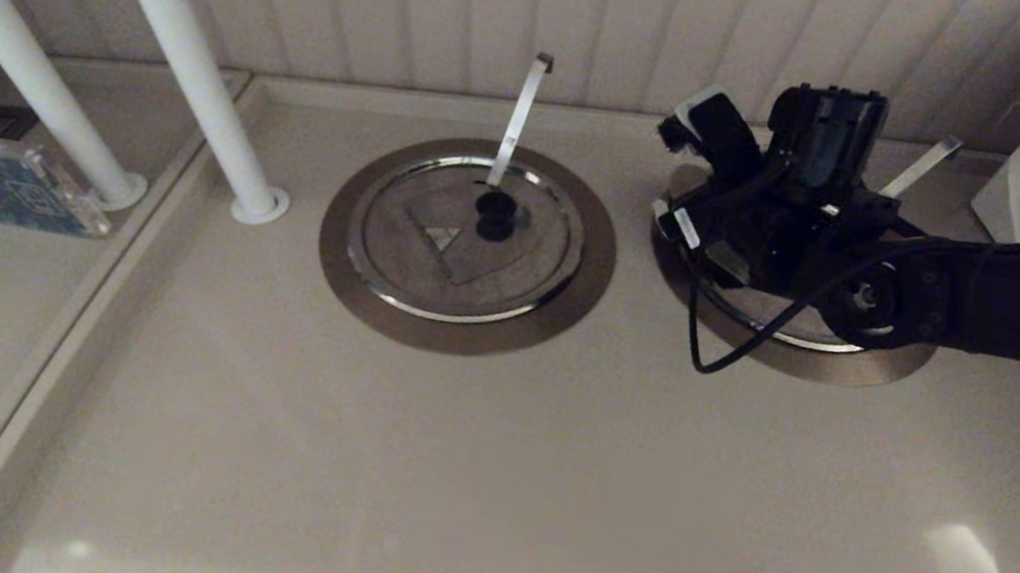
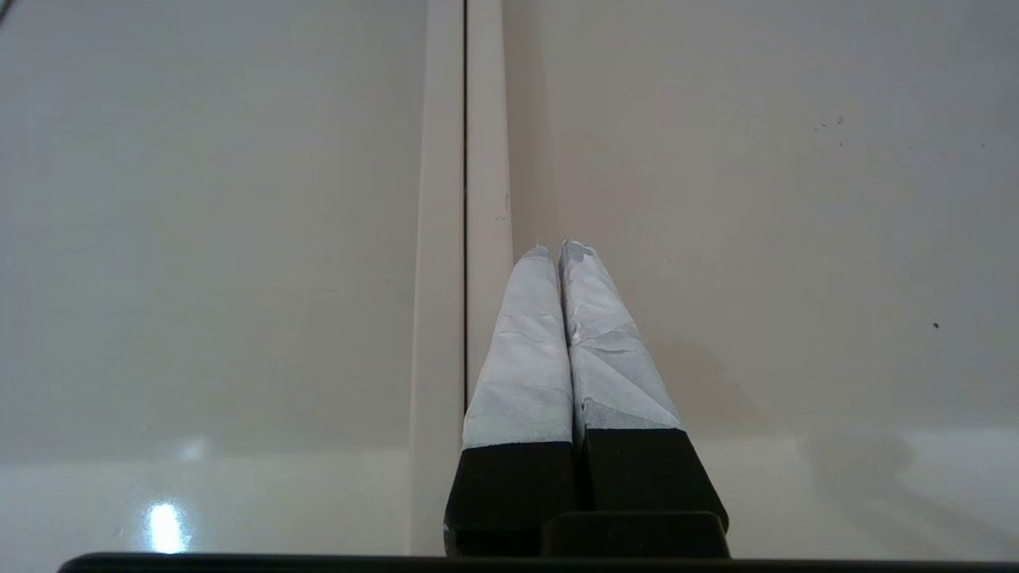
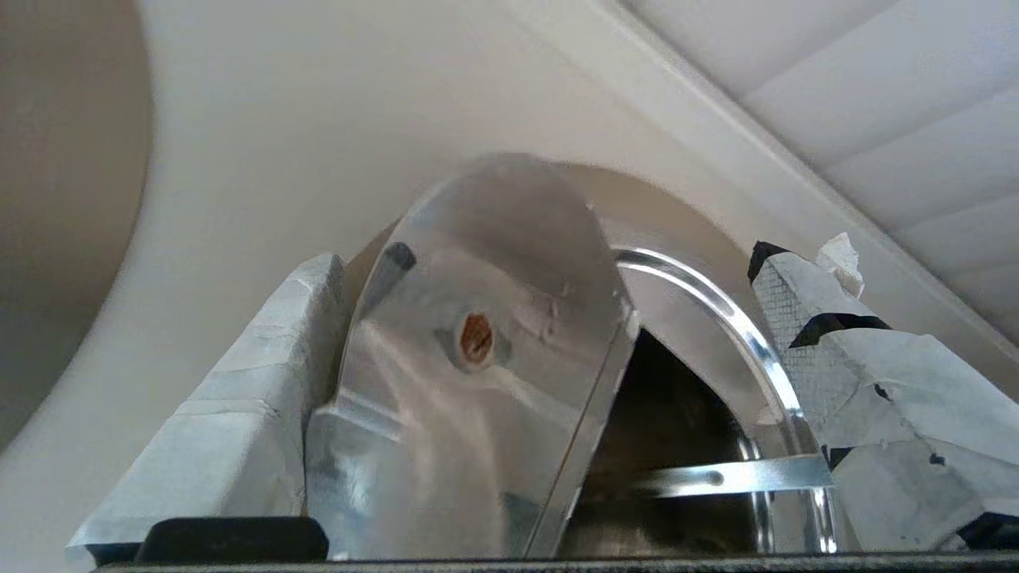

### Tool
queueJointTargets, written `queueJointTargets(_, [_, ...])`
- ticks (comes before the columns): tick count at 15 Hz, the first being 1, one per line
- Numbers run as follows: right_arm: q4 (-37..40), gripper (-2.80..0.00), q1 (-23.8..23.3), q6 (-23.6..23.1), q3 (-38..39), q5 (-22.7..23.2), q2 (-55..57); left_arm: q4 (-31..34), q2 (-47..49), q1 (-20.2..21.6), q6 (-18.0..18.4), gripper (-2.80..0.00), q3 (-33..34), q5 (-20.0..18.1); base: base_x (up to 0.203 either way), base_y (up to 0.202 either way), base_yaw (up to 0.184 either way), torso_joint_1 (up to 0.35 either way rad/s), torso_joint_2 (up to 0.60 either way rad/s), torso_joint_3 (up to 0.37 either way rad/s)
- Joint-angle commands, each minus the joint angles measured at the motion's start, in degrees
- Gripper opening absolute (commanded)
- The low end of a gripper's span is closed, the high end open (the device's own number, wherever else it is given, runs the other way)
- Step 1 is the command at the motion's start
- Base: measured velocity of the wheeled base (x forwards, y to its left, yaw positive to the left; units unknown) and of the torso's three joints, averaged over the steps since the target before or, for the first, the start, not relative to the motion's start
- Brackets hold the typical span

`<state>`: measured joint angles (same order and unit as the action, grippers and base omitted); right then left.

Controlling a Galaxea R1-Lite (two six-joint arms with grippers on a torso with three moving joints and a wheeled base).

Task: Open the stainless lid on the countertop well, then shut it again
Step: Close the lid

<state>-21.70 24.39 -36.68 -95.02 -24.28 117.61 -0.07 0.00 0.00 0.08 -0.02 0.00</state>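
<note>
Between my right gripper's [image 3: 549,358] spread fingers the stainless lid [image 3: 478,358] stands tilted up off the countertop well [image 3: 700,318], so I judge opening done and closing left, while my left gripper [image 2: 561,251] idles pinched together over bare counter.

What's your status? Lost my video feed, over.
Left gripper shut, parked over the counter. Right gripper open, straddling the lid. Lid tipped up, well open. Nothing blocking.
</note>
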Motion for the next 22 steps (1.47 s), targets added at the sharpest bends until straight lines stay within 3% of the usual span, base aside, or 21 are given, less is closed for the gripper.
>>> queueJointTargets(1, [-0.19,0.0,-0.22,-0.16,-0.28,-0.09,-0.28,-0.01,-0.09,0.0,-0.07,-2.8,0.02,0.0,0.0,0.0,0.0,0.0,0.0,0.0])
queueJointTargets(8, [-0.19,0.0,-1.4,-0.74,1.14,-0.06,-4.7,-0.01,-0.09,0.0,0.01,-2.8,0.02,0.0,0.0,0.0,0.0,0.0,0.0,0.0])
queueJointTargets(17, [-0.19,0.0,-1.58,-0.82,10.97,-0.06,-14.66,-0.01,-0.09,0.0,0.01,-2.8,-0.02,0.0,0.0,0.0,0.0,0.0,0.0,0.0])
queueJointTargets(22, [-0.28,0.0,-5.8,-0.89,16.37,-0.03,-17.25,-0.01,-0.09,0.0,0.0,-2.8,0.02,0.0,0.0,0.0,0.0,0.0,0.0,0.0])
